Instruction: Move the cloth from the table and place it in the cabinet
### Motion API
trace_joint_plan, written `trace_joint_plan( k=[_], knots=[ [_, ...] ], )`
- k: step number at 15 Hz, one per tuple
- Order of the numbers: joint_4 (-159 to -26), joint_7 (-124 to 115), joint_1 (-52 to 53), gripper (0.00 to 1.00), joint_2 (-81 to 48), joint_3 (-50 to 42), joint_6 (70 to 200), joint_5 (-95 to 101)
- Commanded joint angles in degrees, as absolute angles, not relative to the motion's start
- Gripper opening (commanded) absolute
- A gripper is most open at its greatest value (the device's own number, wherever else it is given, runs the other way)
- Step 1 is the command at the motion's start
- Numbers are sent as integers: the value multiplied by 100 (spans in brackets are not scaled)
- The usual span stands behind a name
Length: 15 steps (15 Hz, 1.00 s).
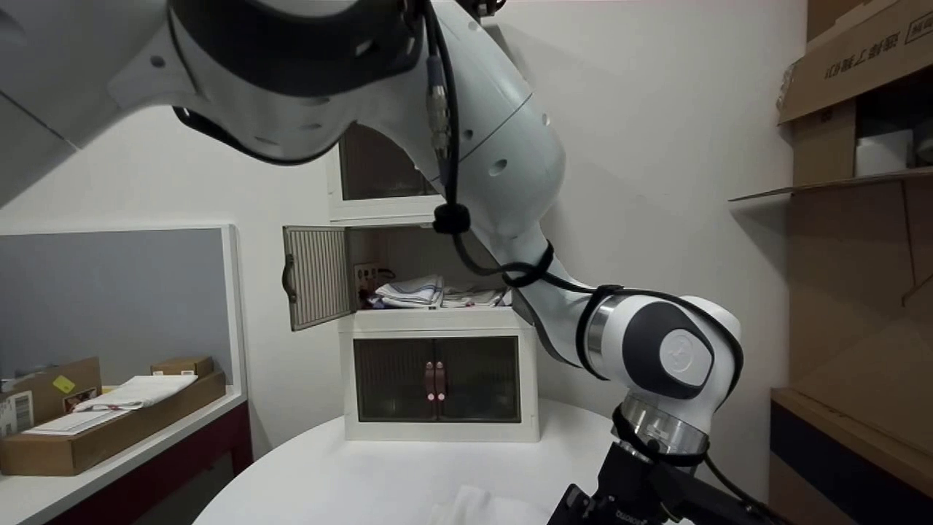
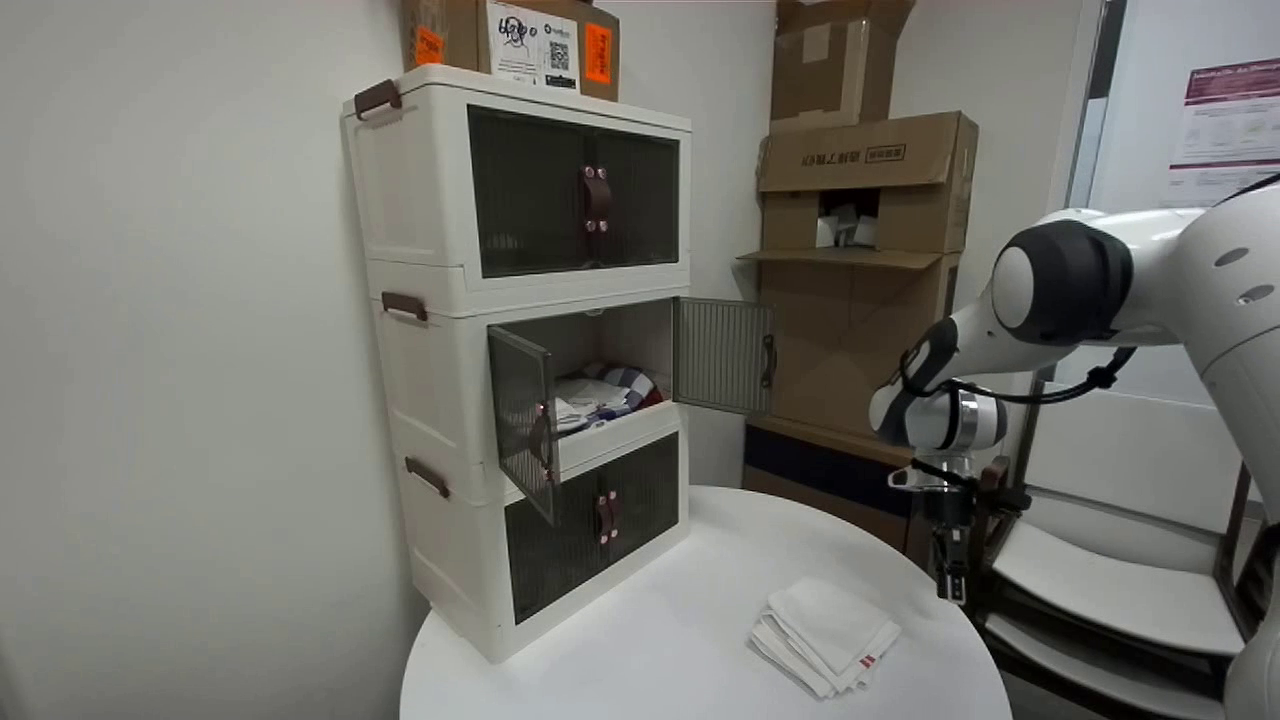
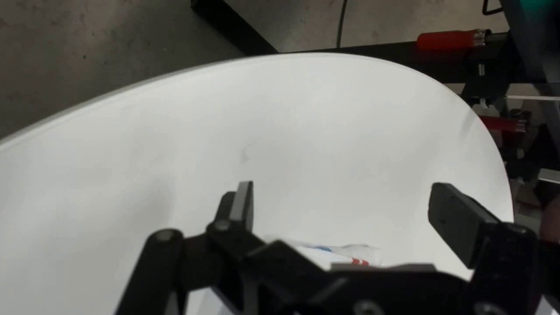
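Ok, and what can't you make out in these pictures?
Folded white cloth: in an exterior view, cut off by the bottom edge; in the wrist view, mostly covered by the black jaws.
Anything behind the closed dark lower cabinet doors: concealed by their panels in both exterior views.
White poster with maroon header: in an exterior view, small print too small to read.

Lies as a white cloth (image 2: pixel 828 625) on the rounded white surface (image 2: pixel 650 665), folded flat in several fanned layers, with red marks near one edge and some blue in the wrist view. Rises on the same surface, apart from the cloth, as a white three-tier cabinet (image 2: pixel 472 400) with dark doors, open in the middle, closed above and below.
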State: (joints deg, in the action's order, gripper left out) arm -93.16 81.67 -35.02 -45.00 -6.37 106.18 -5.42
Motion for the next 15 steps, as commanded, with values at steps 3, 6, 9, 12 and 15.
trace_joint_plan(
  k=[3, 6, 9, 12, 15],
  knots=[
    [-8461, 8641, -3801, 100, -5302, -365, 9965, -1005],
    [-8275, 8636, -3888, 100, -5573, -242, 10011, -1289],
    [-8159, 8619, -3908, 100, -5743, -138, 10048, -1471],
    [-8122, 8631, -3908, 100, -5764, -76, 10078, -1561],
    [-8151, 8662, -3914, 100, -5709, -31, 10075, -1626]
  ],
)
